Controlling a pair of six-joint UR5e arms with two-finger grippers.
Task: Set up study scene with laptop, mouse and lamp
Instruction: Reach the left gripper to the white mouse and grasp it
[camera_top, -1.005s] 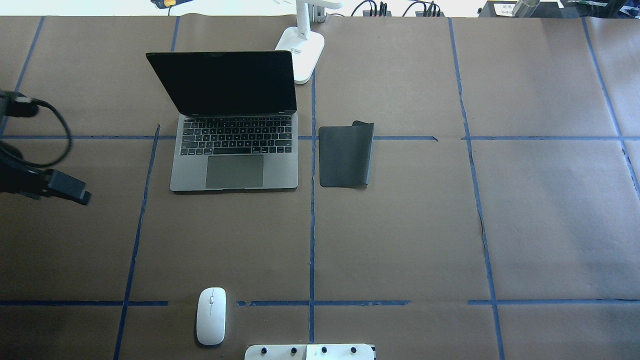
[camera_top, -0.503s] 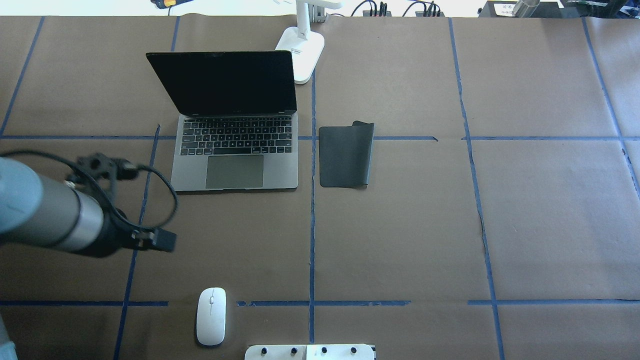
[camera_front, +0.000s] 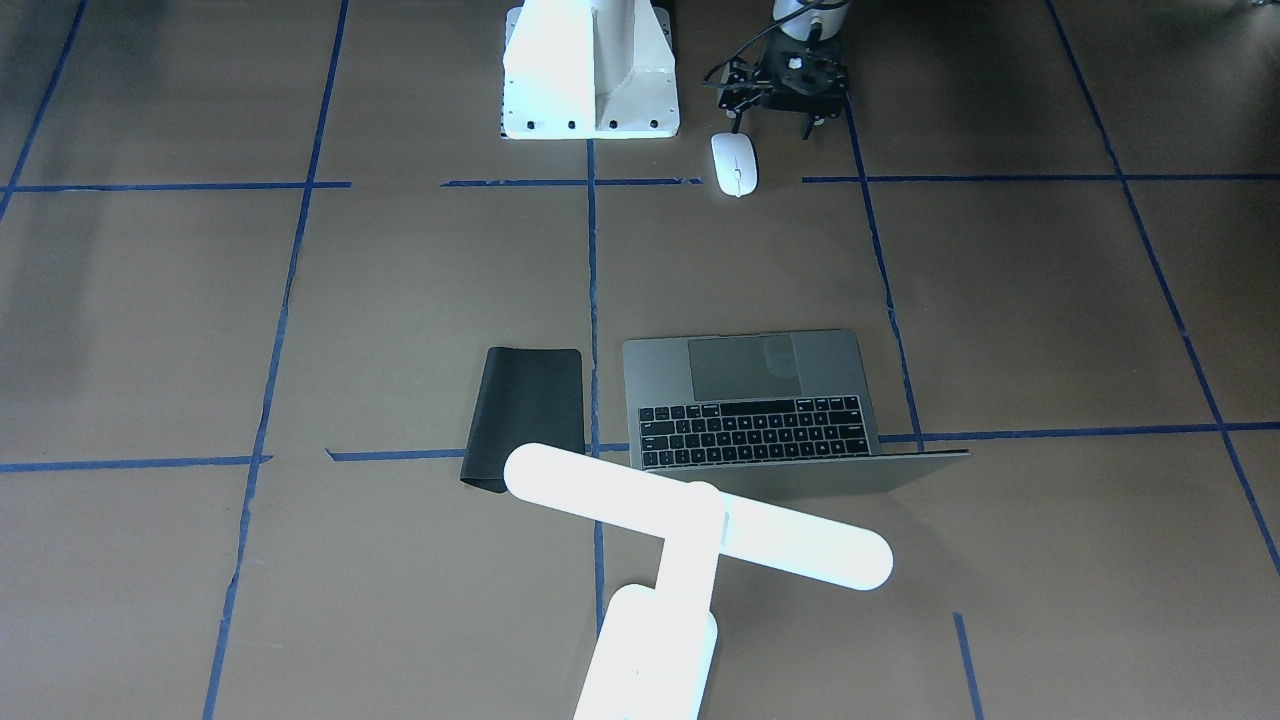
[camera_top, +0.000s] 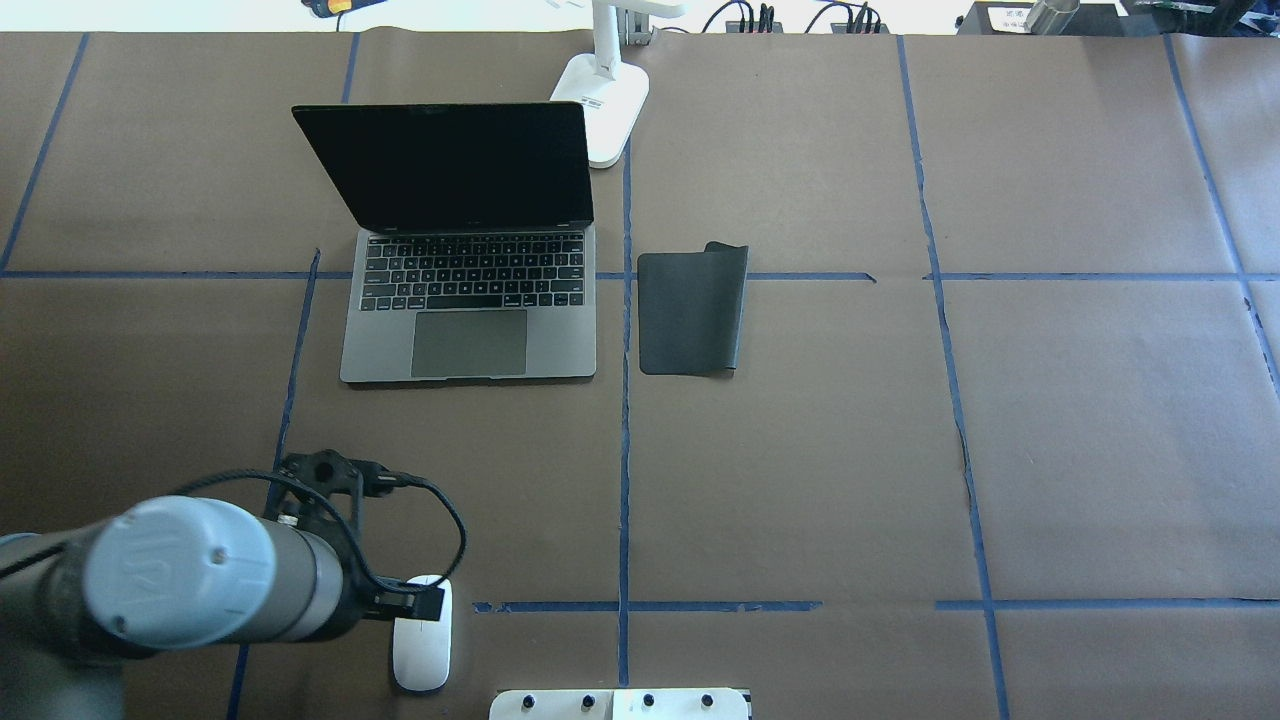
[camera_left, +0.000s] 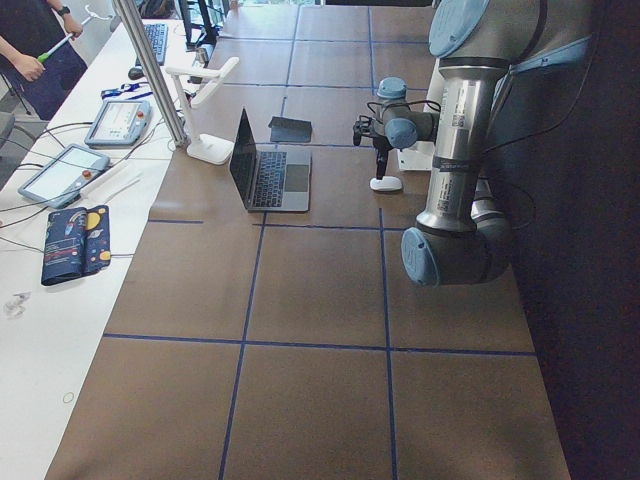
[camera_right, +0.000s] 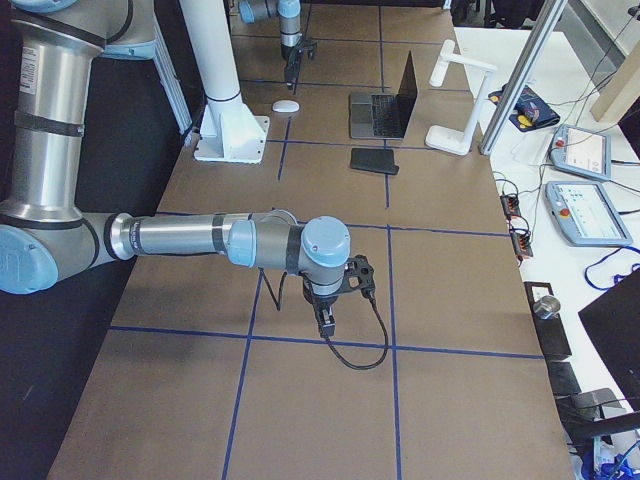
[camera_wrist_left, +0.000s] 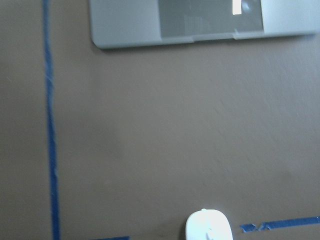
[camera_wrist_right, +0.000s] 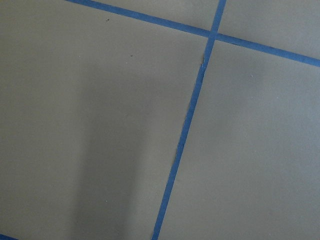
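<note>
The white mouse (camera_top: 422, 655) lies near the robot's edge of the counter (camera_top: 800, 480). Its long way points to the far edge. The left arm (camera_top: 190, 580) covers its far tip. The left hand (camera_front: 788, 100) hangs just beside it. That hand is open. The right hand (camera_right: 326, 322) hangs near the counter's right end, and I cannot tell if it is open or closed. The sticker (camera_top: 592, 101) on the lamp (camera_top: 605, 95) foot is too small to read.

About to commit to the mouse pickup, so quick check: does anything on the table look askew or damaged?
The black mat beside the laptop does not lie flat: one far corner curls up. The mouse sits well away from it, close to the white pedestal. Nothing looks spilled.
</note>
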